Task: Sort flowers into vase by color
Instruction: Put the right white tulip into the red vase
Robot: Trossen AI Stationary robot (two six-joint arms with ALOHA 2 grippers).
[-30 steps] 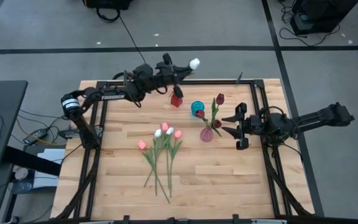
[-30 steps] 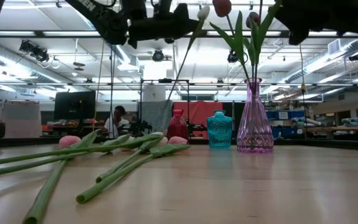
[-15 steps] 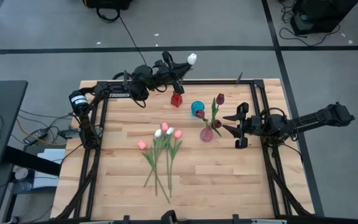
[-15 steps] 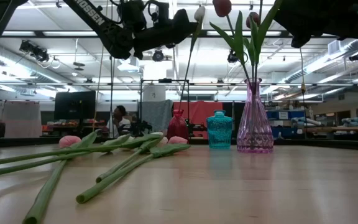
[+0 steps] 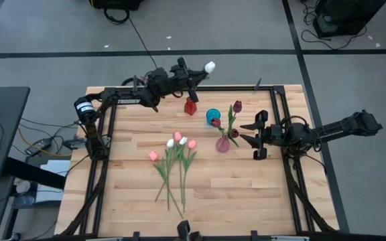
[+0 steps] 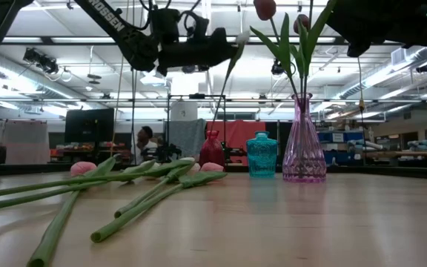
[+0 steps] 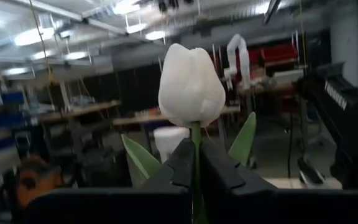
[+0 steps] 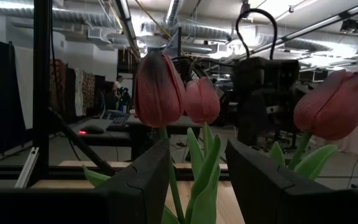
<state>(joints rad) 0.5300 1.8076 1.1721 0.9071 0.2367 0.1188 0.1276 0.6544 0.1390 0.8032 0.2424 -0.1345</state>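
Left hand [image 5: 191, 75] raised at far edge of worktop [image 5: 246, 187], above and just behind red vase [image 5: 190, 107]; clenched on stem of white tulip [image 5: 210, 67], head poking out past the fingers. In left wrist view, white tulip [image 7: 191, 87] upright, stem pinched between fingers [image 7: 219, 177], 2 green leaves either side. In low view, stem hung slanted from left hand [image 6: 224, 46] down toward red vase [image 6: 211, 150].

Right hand [image 5: 245, 133] hovered just right of pink vase [image 5: 222, 144], fingers spread, grasping nothing. Right wrist view: fingers [image 8: 148, 180] apart, maroon tulips [image 8: 159, 90] seen between and beyond them.

Pink vase [image 6: 303, 141] held 3 maroon tulips [image 5: 236, 106], stems upright. Blue vase [image 5: 213, 116] stood between red vase and pink vase, near both. Blue vase [image 6: 262, 155] looked empty in low view.

Loose flowers [image 5: 176, 157] lay flat mid-worktop, left of pink vase: heads white and pink, bunched together, 1 pink head off to the left, stems fanned toward near edge. Same flowers [image 6: 124, 193] lay in foreground of low view.
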